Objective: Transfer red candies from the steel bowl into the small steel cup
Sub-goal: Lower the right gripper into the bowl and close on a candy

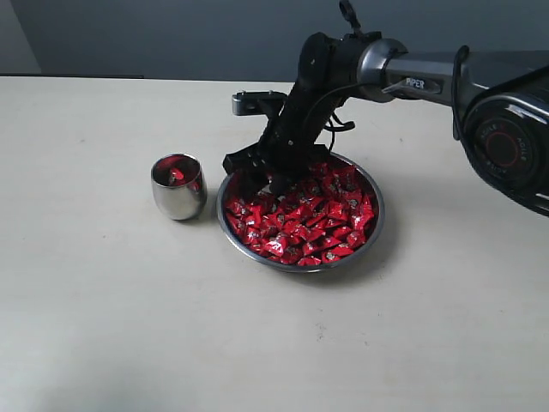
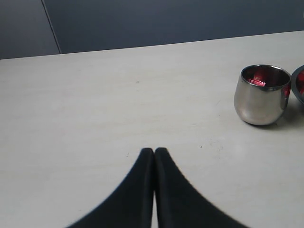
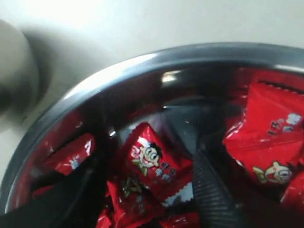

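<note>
The right gripper (image 1: 260, 178) is down in the wide, shallow shiny steel bowl (image 1: 296, 267), jaws open astride one of the heaped red crinkle-wrapped candies (image 1: 304, 219), gripping nothing. Packed that tight, I'd say closing could snag two, or slip off the slick wrapper, or shove the bowl into the small rounded steel cup (image 1: 178, 196) just beside it on the pale table (image 1: 129, 326). The left gripper (image 2: 154, 152) has its jaws closed, empty.

You have a pale, plain table (image 1: 103, 326) carrying two things: the steel bowl (image 1: 300, 268) and the small steel cup (image 1: 176, 204), upright just beside it; they seem barely apart.
</note>
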### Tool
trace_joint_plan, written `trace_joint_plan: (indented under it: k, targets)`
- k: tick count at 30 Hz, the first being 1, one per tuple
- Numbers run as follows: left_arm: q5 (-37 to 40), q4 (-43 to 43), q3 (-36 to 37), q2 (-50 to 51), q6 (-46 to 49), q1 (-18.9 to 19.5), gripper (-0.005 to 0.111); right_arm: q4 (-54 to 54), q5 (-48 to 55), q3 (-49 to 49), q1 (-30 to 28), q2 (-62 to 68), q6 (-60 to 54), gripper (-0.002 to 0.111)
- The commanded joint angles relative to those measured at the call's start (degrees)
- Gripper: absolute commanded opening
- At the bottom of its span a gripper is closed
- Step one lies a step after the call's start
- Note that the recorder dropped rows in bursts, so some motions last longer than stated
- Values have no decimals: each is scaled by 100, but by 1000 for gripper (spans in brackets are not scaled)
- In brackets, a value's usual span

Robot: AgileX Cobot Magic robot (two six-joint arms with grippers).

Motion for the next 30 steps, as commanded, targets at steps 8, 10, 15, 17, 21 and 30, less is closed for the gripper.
trace_joint_plan:
  k: [8, 10, 15, 17, 21, 30]
  targets:
    - [-34, 11, -48, -27, -9, -5, 0, -119, -89, 9, -15, 14, 184, 0]
    - [-34, 11, -48, -27, -9, -5, 0, -131, -89, 9, -15, -44, 209, 0]
    - [-34, 11, -48, -27, -9, -5, 0, -131, -69, 9, -15, -284, 209, 0]
    - [-34, 11, -48, -27, -9, -5, 0, -131, -69, 9, -15, -407, 209, 0]
    - [-34, 11, -48, -27, -9, -5, 0, -120, -69, 9, -15, -627, 209, 0]
    - [-34, 11, -48, -27, -9, -5, 0, -149, 669, 20, 17, -631, 52, 0]
